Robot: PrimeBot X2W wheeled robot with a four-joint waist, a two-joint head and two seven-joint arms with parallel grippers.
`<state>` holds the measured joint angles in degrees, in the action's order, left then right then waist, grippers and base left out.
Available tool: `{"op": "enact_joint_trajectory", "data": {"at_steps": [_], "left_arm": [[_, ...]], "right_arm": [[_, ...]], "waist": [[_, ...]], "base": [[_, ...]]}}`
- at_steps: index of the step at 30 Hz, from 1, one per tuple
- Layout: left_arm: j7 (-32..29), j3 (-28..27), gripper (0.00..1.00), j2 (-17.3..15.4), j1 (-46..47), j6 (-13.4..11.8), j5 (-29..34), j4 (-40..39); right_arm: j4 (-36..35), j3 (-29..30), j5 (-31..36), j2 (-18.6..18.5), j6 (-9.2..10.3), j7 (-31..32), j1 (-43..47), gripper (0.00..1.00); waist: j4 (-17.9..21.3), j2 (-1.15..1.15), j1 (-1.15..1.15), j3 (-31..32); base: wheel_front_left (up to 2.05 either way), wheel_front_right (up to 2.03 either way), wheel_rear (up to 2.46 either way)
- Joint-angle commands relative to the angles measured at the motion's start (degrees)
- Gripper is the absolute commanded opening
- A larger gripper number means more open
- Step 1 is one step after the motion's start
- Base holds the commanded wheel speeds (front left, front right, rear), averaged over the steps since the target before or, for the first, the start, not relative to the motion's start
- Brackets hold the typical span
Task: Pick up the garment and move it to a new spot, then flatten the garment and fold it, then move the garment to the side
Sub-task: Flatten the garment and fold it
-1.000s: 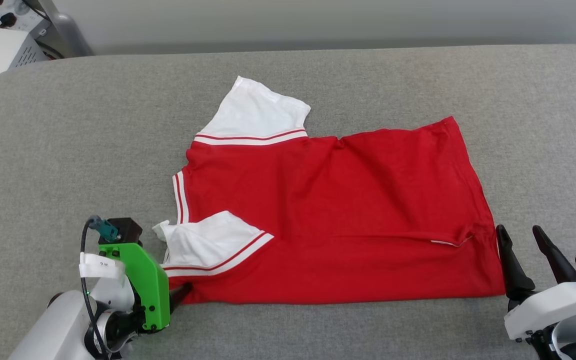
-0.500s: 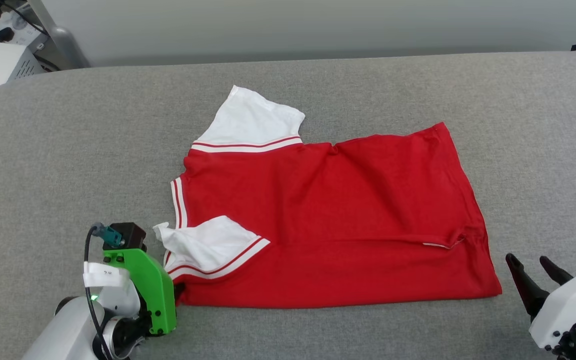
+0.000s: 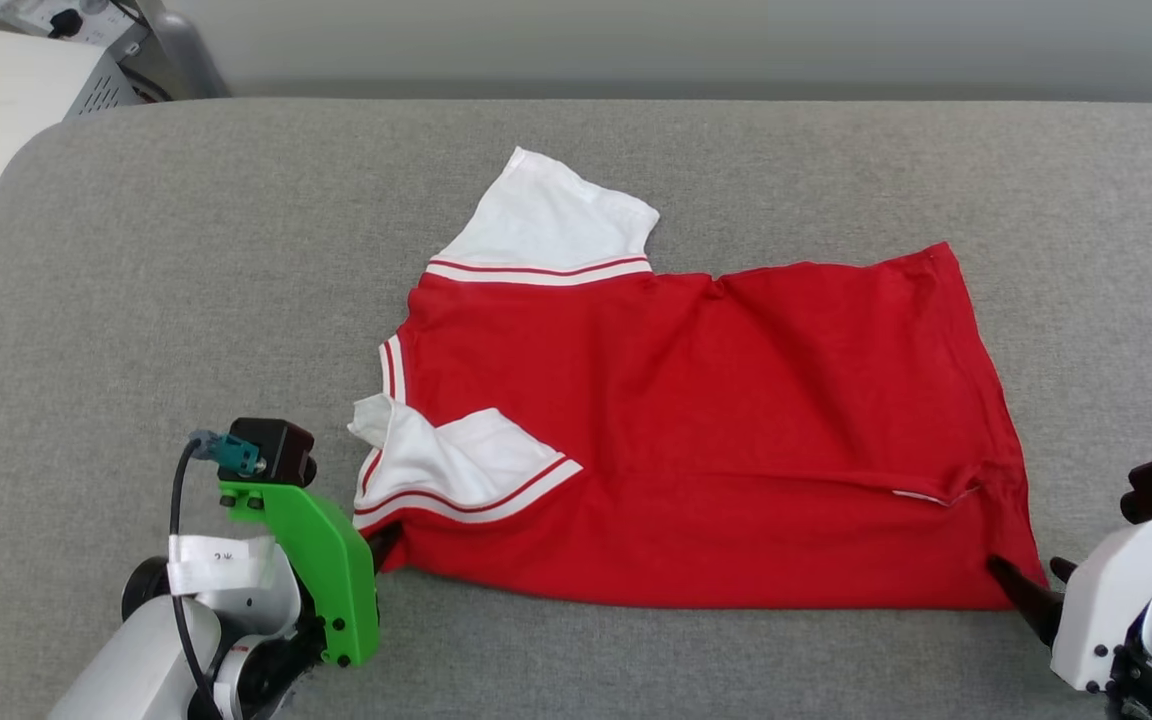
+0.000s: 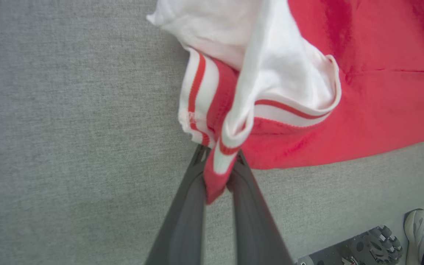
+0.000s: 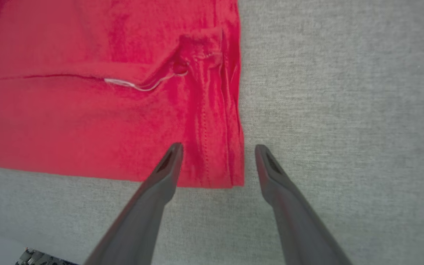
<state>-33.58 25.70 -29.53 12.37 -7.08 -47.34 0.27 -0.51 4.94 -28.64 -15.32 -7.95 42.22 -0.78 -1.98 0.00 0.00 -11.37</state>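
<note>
The garment point(image 3: 716, 440) lies spread on the grey table, red body up, with one white sleeve point(image 3: 556, 215) pointing far and the other point(image 3: 456, 465) folded onto the body. Its print is hidden. My left gripper point(image 3: 383, 545) is shut on the near left corner; in the left wrist view the striped trim point(image 4: 217, 165) is pinched between the dark fingers point(image 4: 182, 221). My right gripper point(image 3: 1026, 580) is open at the near right corner. In the right wrist view its two fingertips point(image 5: 173, 151) straddle the hem corner point(image 5: 230, 173) of the garment point(image 5: 87, 110).
The grey padded table point(image 3: 136, 300) extends wide on both sides of the garment. White equipment point(image 3: 6, 110) stands beyond its far left corner. In the left wrist view a shoe point(image 4: 420, 232) and the robot's base point(image 4: 363, 246) show past the table's near edge.
The head camera has shifted. My right gripper has come in to the garment's near right corner, and the near sleeve has bunched up slightly. My left gripper has taken hold.
</note>
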Motion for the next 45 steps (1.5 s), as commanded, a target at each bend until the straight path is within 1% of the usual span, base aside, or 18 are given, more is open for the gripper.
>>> {"op": "enact_joint_trajectory", "data": {"at_steps": [1, 6, 7, 8, 9, 10, 16, 23, 32, 35, 38, 40, 41, 42, 43, 45], "left_arm": [[0.17, -0.07, 0.00, -0.31, -0.03, -0.27, 0.76, -0.79], [0.52, 0.01, 0.00, 0.00, 0.07, -0.45, 0.74, -2.40], [0.64, 0.02, 0.00, 0.02, 0.00, -0.44, 0.75, -2.44], [0.76, 0.05, 0.00, 0.05, -0.11, -0.46, 0.74, -2.43], [0.84, 0.05, 0.00, 0.09, -0.20, -0.48, 0.71, -2.43], [0.94, 0.07, 0.00, 0.10, -0.29, -0.50, 0.70, -2.43], [1.84, 0.09, 0.00, -0.32, -0.92, -0.55, 1.20, -3.26], [2.40, -0.18, 0.00, -1.67, -4.19, -1.96, 1.62, -5.44], [1.76, -1.80, 0.00, -4.55, -13.35, -4.68, -0.84, -8.34], [1.17, -2.22, 0.00, -4.80, -16.90, -5.73, -2.54, -8.55], [0.92, -2.07, 0.00, -4.51, -18.93, -5.64, -3.85, -7.74], [1.02, -1.67, 0.00, -3.78, -19.50, -5.39, -4.43, -6.25], [0.96, -1.40, 0.00, -3.19, -19.48, -5.18, -4.84, -5.32], [1.03, -1.16, 0.00, -2.81, -19.24, -4.95, -4.91, -4.61], [1.45, -1.00, 0.05, -2.23, -18.70, -4.68, -4.85, -3.71], [1.94, -0.79, 0.35, -1.11, -17.68, -4.12, -5.12, -1.97]], "right_arm": [[1.14, -0.50, 0.38, -0.26, 0.46, 0.43, -1.38, 1.00], [6.57, -3.50, -1.08, 0.40, 0.46, 2.50, -2.50, 1.00], [7.20, -4.02, -1.26, 0.42, 0.46, 2.69, -2.52, 0.96], [7.74, -4.60, -1.81, 0.65, 0.46, 2.86, -2.57, 0.48], [8.00, -4.96, -2.29, 0.83, 0.46, 2.88, -2.64, 0.42], [8.23, -5.33, -2.58, 0.79, 0.46, 2.92, -2.68, 0.00], [7.15, -5.37, -2.74, -0.60, 0.46, 1.54, -3.10, 0.00], [3.68, -5.40, -2.63, -1.77, 0.46, 1.12, -0.77, 0.00], [0.42, -4.20, -2.76, -0.66, 0.46, 2.40, 7.12, 0.00], [0.07, -3.61, -2.70, 0.33, 0.46, 2.59, 9.74, 0.00], [0.46, -3.07, -2.46, 1.45, 0.46, 2.08, 11.34, 0.00], [1.37, -3.00, -2.29, 2.01, 0.46, 0.85, 11.90, 0.00], [2.03, -2.71, -2.50, 2.54, 0.46, 0.11, 12.02, 0.18], [2.44, -2.77, -2.39, 2.74, 0.46, -0.30, 12.17, 0.45], [2.69, -2.80, -2.38, 3.12, 0.46, -1.06, 12.28, 1.00], [3.03, -2.85, -2.52, 3.52, 0.46, -2.52, 12.30, 1.00]], "waist": [[-1.01, 0.00, 0.00, -1.38], [-1.63, 0.00, 0.00, -2.39], [-1.65, 0.00, 0.00, -2.49], [-1.65, 0.00, 0.00, -2.54], [-1.62, 0.00, 0.00, -2.55], [-1.59, 0.00, 0.00, -2.53], [-1.30, 0.00, 0.00, -0.83], [-0.66, 0.00, 0.00, 4.18], [0.04, 0.00, 0.00, 9.80], [0.25, 0.00, 0.00, 10.61], [0.30, 0.00, 0.00, 10.84], [0.31, 0.00, 0.00, 10.80], [0.28, 0.00, 0.00, 10.77], [0.23, 0.00, 0.00, 10.77], [0.19, 0.00, 0.00, 10.71], [0.16, 0.00, 0.00, 10.54]], "base": [[0.00, 0.00, 0.00], [0.00, 0.00, 0.00], [0.00, 0.00, 0.00], [0.00, 0.00, 0.00], [0.00, 0.00, 0.00], [0.00, 0.00, 0.00], [0.00, 0.00, 0.00], [0.00, 0.00, 0.00], [0.00, 0.00, 0.00], [0.00, 0.00, 0.00], [0.00, 0.00, 0.00], [0.00, 0.00, 0.00], [0.00, 0.00, 0.00], [0.00, 0.00, 0.00], [0.00, 0.00, 0.00], [0.00, 0.00, 0.00]]}}
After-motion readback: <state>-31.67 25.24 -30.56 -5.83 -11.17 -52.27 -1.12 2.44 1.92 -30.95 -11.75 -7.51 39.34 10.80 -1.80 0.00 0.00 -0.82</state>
